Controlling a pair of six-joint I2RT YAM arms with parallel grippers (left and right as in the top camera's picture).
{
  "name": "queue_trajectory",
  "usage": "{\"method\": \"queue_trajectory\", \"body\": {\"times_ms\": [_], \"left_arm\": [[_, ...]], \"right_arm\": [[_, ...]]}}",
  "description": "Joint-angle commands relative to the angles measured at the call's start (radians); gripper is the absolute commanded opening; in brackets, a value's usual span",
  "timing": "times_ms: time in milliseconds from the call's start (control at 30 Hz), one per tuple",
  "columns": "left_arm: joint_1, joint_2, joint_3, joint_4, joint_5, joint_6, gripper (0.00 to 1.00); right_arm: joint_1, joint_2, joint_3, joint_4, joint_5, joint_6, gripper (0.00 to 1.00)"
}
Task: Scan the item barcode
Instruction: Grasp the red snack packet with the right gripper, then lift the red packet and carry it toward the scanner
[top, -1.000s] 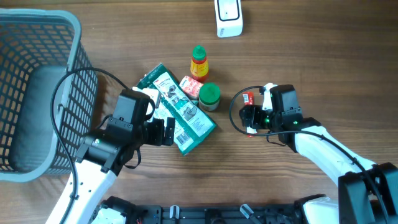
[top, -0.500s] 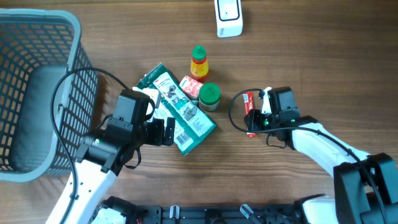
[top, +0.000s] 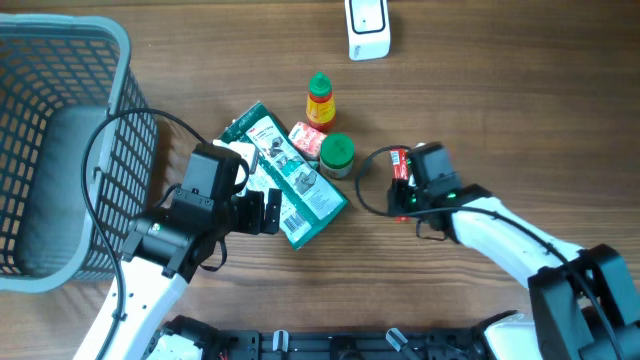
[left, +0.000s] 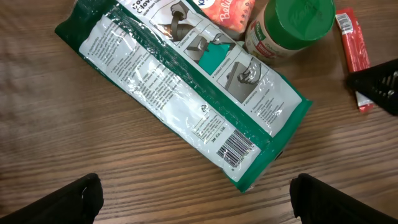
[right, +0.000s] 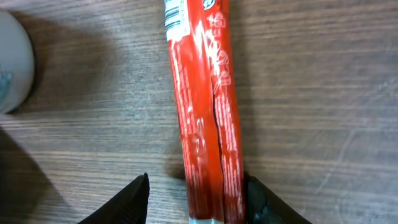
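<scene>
Under my left wrist camera, the green packet (left: 186, 93) carries a black barcode (left: 238, 149) near its lower end, with a line of tiny print beside it and blocks of fine print along its white face. All of it is too small for me to read. The jar (left: 286, 28) shows only a cut-off scrap of label lettering. On the red stick (right: 202, 112) I see a white printed patch and sideways lettering, neither legible.
</scene>
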Motion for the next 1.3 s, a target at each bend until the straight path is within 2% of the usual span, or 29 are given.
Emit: {"method": "queue_trajectory", "body": {"times_ms": [0, 267, 300, 333, 567, 733, 967, 1133, 1267], "left_arm": [[0.006, 0.001, -0.006, 0.002, 0.015, 0.019, 1.0], [0.006, 0.001, -0.006, 0.002, 0.015, 0.019, 1.0], [0.006, 0.001, -0.006, 0.002, 0.015, 0.019, 1.0], [0.006, 0.001, -0.006, 0.002, 0.015, 0.019, 1.0], [0.006, 0.001, -0.006, 0.002, 0.015, 0.019, 1.0], [0.006, 0.001, -0.006, 0.002, 0.015, 0.019, 1.0], [0.006, 0.001, -0.006, 0.002, 0.015, 0.019, 1.0], [0.006, 0.001, -0.006, 0.002, 0.015, 0.019, 1.0], [0.006, 0.001, -0.006, 0.002, 0.015, 0.019, 1.0]], "right_arm": [[0.036, 0.067, -0.055, -0.061, 0.076, 0.103, 0.48], [0.036, 0.158, -0.055, -0.05, 0.066, 0.111, 0.2], [0.036, 0.169, -0.055, -0.043, 0.063, 0.111, 0.09], [0.036, 0.173, -0.055, -0.037, 0.063, 0.111, 0.06], [0.036, 0.178, -0.05, 0.143, 0.042, 0.068, 0.04], [0.036, 0.124, -0.007, 0.139, 0.042, -0.048, 0.05], [0.036, -0.066, 0.046, 0.07, 0.06, -0.167, 0.05], [0.036, -0.271, 0.047, 0.066, 0.059, -0.251, 0.04], [0.036, -0.39, 0.047, 0.066, -0.013, -0.374, 0.04]]}}
